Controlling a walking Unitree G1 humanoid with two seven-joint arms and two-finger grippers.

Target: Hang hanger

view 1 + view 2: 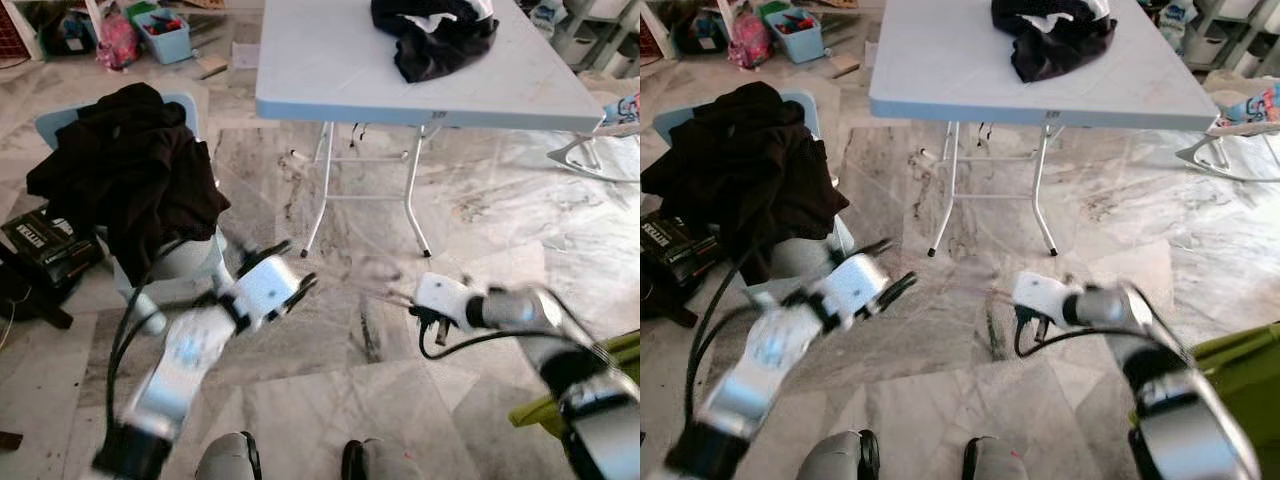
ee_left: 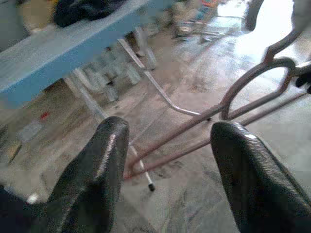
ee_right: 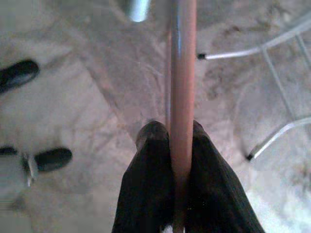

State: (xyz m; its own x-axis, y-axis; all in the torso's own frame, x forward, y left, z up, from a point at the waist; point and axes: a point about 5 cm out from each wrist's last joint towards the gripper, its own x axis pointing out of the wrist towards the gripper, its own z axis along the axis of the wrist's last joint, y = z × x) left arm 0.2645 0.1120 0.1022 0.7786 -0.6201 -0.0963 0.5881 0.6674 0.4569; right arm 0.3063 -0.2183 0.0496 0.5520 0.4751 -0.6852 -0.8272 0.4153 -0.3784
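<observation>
My right gripper (image 3: 181, 145) is clamped on the hanger (image 3: 181, 73), a thin pinkish-brown one; the bar runs straight between both fingers, pinched tight. In the head views that gripper sits low over the marble floor (image 1: 480, 200), in front of me and to my right, just near of the folding table's legs. The hanger itself is too thin and blurred there to make out.

My left gripper (image 2: 170, 170) has its fingers spread wide, nothing between them. The left wrist view looks past them at the hanger's (image 2: 252, 92) hook loop and two bars, held up over the floor beyond the fingertips, not touching them. In the left eye view the left gripper (image 1: 298, 272) is to my left of the right one, well apart, pointing toward it. Both arms are motion-blurred.

Grey-blue folding table (image 1: 330, 60) stands far centre with a heap of black clothes (image 1: 435, 35) on its far part. A chair (image 1: 190, 255) on the left is draped with a black garment (image 1: 125, 170). A black box (image 1: 50, 245) lies on the floor to its left. A blue bin (image 1: 165, 35) sits far left.
</observation>
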